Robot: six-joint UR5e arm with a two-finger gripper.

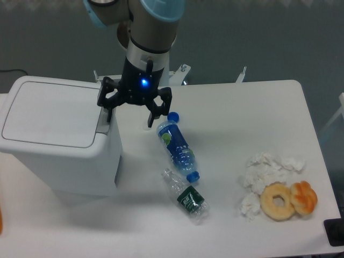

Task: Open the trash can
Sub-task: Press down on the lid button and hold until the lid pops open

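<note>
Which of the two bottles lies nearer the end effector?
The blue-capped bottle, just below the end effector; the crushed green-labelled bottle lies farther toward the table's front.

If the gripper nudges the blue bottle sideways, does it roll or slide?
Probably rolls: the blue bottle lies on its side on the flat table, and its body is round. It looks intact, so the roll may be fairly even. Likely light, as it seems empty, so a small nudge from the gripper could move it, possibly into the clear bottle nearby.
</note>
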